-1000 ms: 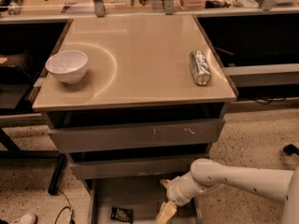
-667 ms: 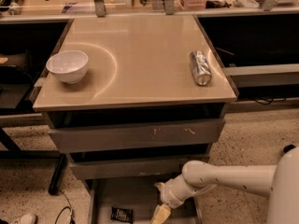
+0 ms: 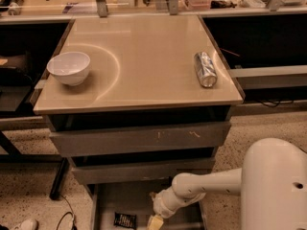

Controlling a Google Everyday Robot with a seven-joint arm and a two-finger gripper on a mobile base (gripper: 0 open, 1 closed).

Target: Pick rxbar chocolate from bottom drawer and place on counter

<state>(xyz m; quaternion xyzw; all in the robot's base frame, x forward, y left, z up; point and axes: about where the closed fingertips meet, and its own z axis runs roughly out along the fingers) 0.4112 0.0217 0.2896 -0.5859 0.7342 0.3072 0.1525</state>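
Observation:
The rxbar chocolate (image 3: pixel 124 220), a small flat black bar with pale lettering, lies on the grey floor of the open bottom drawer (image 3: pixel 108 200), near its front left. My gripper (image 3: pixel 154 221) hangs low inside the drawer, just right of the bar and apart from it, at the bottom edge of the view. My white arm reaches in from the right. The beige counter (image 3: pixel 144 61) is above the drawers.
A white bowl (image 3: pixel 69 67) sits at the counter's left. A silver can (image 3: pixel 205 69) lies on its side near the counter's right edge. Two closed grey drawers (image 3: pixel 139 138) are above the open one. Cables and a dark table leg (image 3: pixel 60 178) are on the floor at left.
My arm has reached further left and down into the drawer, bringing the gripper closer to the bar. The view has not shifted. The bar has not moved.

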